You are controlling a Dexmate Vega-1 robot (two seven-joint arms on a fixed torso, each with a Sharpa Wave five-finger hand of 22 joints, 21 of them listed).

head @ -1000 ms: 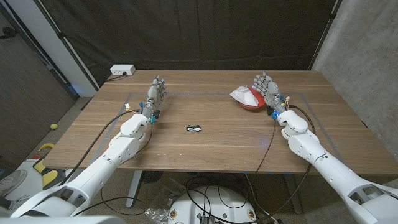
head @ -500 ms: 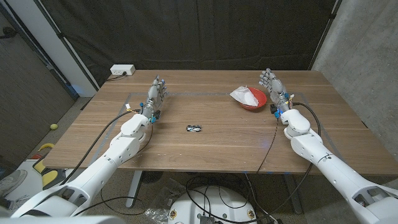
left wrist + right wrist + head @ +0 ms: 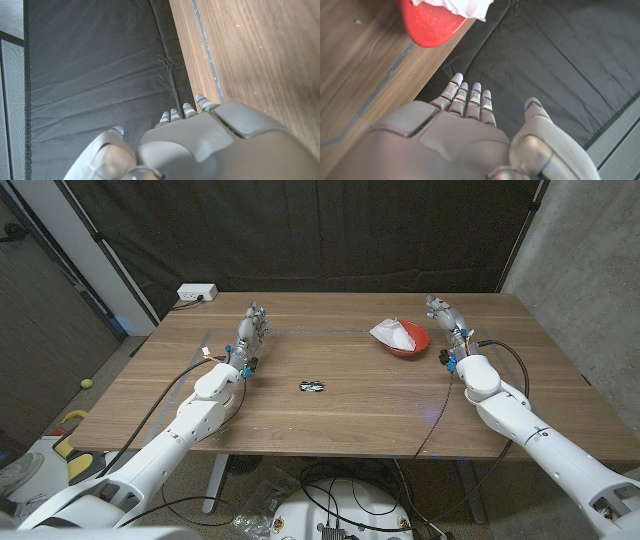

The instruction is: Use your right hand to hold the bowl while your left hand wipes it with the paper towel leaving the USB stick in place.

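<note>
Bowl (image 3: 405, 340), red, w/ paper towel (image 3: 388, 331) in it, sits far right of table (image 3: 350, 400); USB stick (image 3: 312, 387) mid-table. Right hand (image 3: 444, 316) has slid off to bowl's right, fingers straight, empty — grasp undone, needs re-approach. Left hand (image 3: 253, 332) unchanged, open, empty.

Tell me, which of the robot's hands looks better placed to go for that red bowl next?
The right hand, probably. It stands open just beside the red bowl, which holds the paper towel. The left hand is far across the table, beyond the USB stick.
</note>
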